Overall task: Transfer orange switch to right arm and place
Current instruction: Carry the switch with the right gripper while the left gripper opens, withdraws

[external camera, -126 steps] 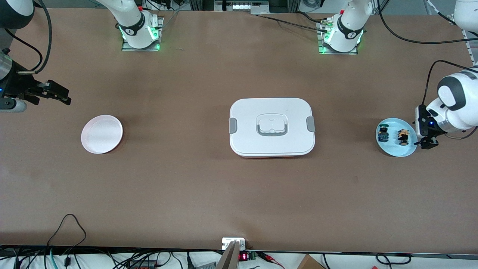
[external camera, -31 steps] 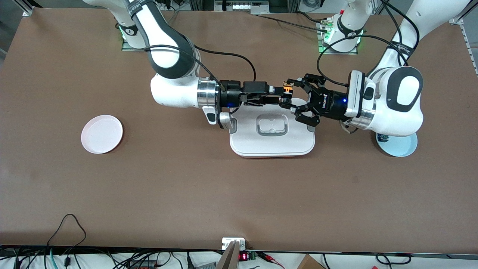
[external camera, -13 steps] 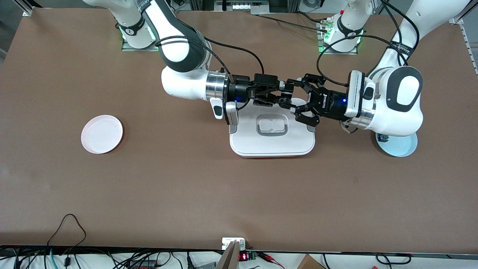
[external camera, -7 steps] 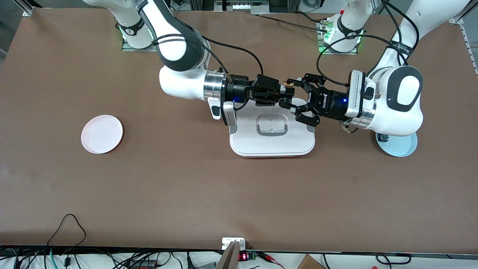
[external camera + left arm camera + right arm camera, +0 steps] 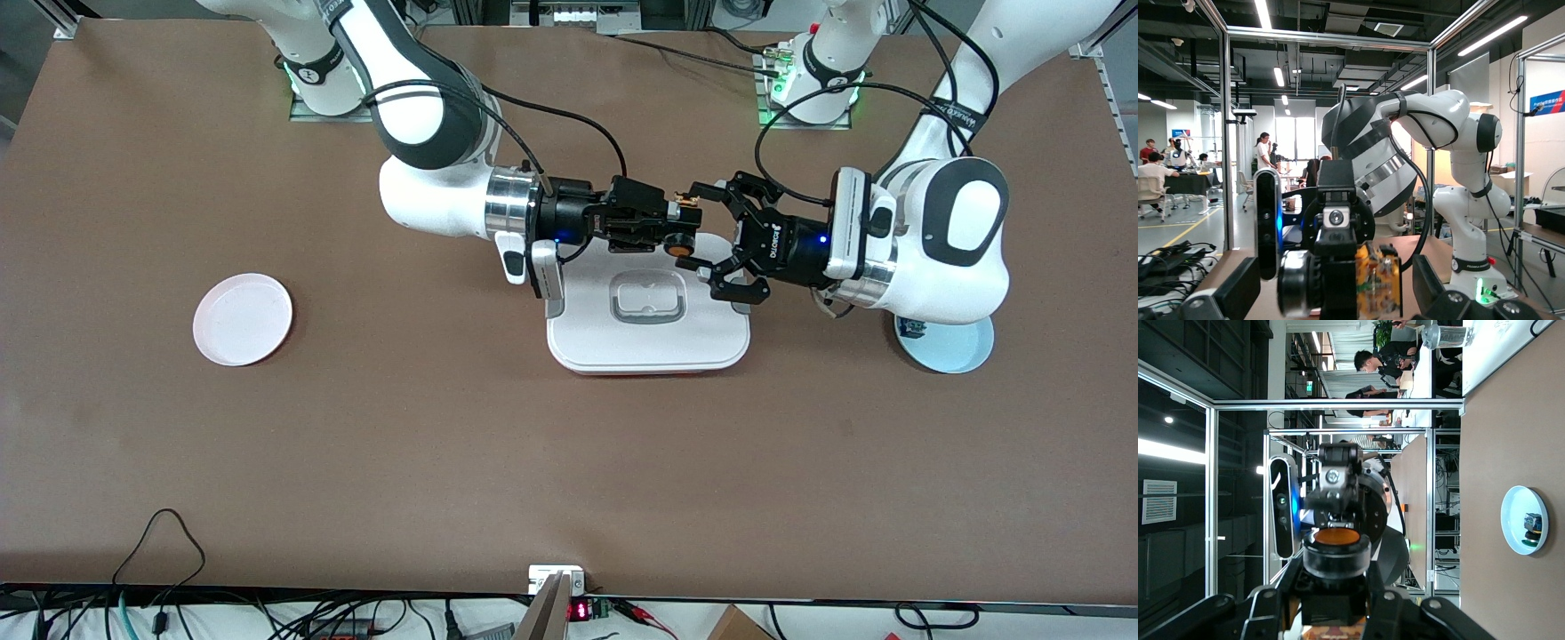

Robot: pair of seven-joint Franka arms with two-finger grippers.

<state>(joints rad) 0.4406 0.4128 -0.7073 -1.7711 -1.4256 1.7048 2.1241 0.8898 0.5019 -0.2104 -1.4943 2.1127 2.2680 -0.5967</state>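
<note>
The orange switch [image 5: 681, 242] hangs in the air over the white lidded box [image 5: 649, 342], at the edge away from the front camera. My right gripper [image 5: 677, 227] is shut on it; in the right wrist view the switch [image 5: 1336, 550], cap up, sits clamped between the right gripper [image 5: 1336, 613] jaws. My left gripper [image 5: 711, 233] faces it, jaws spread open on either side and not touching. In the left wrist view the switch [image 5: 1379, 280] shows held by the right gripper, with my left gripper [image 5: 1335, 303] open around it.
A white plate [image 5: 242, 318] lies toward the right arm's end of the table. A light blue plate [image 5: 960, 354] with the blue switch [image 5: 910, 329] lies under the left arm's wrist; it also shows in the right wrist view [image 5: 1519, 540].
The right gripper closed in on the switch and took hold. The left gripper has now opened off it and drawn back slightly, so the orange cap shows.
</note>
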